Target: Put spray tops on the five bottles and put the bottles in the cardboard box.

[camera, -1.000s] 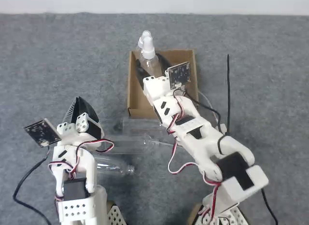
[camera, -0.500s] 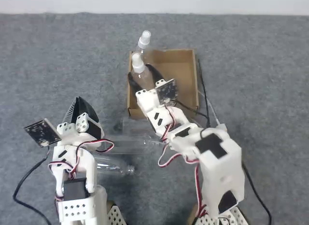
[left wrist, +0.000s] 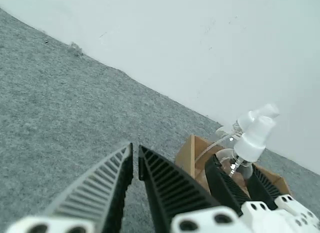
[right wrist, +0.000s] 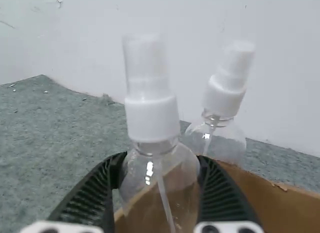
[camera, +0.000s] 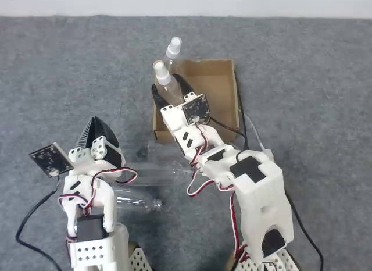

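My right gripper (camera: 170, 89) is shut on a clear bottle with a white spray top (camera: 161, 72), held upright over the left wall of the cardboard box (camera: 221, 96). The right wrist view has this bottle (right wrist: 152, 113) between my black fingers (right wrist: 95, 193). A second topped bottle (camera: 174, 48) stands at the box's far left corner, just behind the held one (right wrist: 225, 93). My left gripper (camera: 94, 122) is shut on nothing, raised at the near left (left wrist: 135, 149). From there the held bottle (left wrist: 252, 135) appears over the box (left wrist: 187, 153).
Clear bottles without tops lie on the grey carpet between the arms: one long one (camera: 157, 173), one nearer the left base (camera: 136, 201), one close to the box's front (camera: 163, 149). Cables trail right of the box (camera: 247, 125). A white wall runs behind.
The right arm has swung left and drawn the held bottle away from the standing one, toward the box's left wall. The left arm has kept still.
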`<state>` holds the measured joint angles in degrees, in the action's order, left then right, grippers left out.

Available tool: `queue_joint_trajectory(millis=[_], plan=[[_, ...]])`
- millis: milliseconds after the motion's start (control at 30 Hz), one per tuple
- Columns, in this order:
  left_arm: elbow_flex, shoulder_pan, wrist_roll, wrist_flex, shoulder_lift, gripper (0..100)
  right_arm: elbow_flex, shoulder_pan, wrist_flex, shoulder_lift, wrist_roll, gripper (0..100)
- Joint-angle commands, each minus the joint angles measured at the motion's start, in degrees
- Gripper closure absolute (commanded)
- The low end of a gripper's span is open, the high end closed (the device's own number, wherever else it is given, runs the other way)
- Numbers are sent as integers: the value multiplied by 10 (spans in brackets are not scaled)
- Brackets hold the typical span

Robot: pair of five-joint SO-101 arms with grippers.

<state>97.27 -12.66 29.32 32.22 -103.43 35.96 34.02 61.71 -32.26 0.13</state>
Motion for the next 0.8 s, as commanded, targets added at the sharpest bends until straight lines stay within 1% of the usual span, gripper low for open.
queue_joint_trajectory(millis=[0,133,233,433,767], plan=[[-7,-2,-5,3,-11,985,-32,3,10,4,4,943],[-7,-2,-5,3,-11,985,-29,-2,8,4,-45,942],[-7,-2,-5,3,-11,985,-30,-6,1,4,-47,936],[-7,-2,-5,3,-11,985,-31,-6,-31,5,-48,823],[-7,-2,-5,3,-10,985,-29,-9,-31,10,-47,818]])
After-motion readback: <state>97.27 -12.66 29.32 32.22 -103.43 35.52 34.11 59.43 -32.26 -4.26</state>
